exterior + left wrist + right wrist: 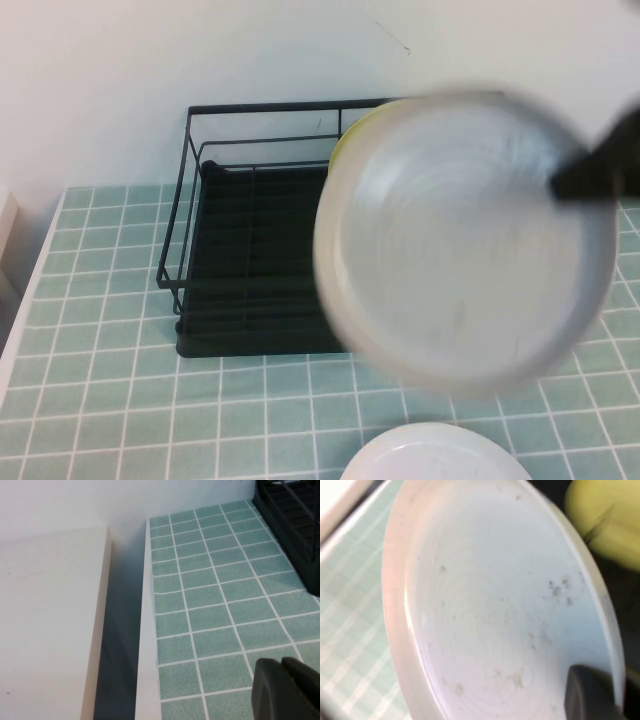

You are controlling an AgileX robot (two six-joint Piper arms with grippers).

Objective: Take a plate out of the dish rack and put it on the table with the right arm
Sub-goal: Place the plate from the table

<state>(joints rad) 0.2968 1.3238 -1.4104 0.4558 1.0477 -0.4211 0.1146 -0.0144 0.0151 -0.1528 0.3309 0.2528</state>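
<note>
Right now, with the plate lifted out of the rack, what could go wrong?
The right gripper holds the plate only at its rim, so it may slip. A white plate already lies on the table below; lowering there could clash. The left gripper is parked at the table's edge.

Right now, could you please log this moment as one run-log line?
right tool: shut on plate, lifted over dish rack | left tool: parked above table | yellow plate: in rack

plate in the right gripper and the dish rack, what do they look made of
The plate, held up by the right gripper: likely glazed ceramic or melamine, pale, smooth, speckled. The dish rack: thin black coated metal wire, probably. The left gripper is parked low over the table.
</note>
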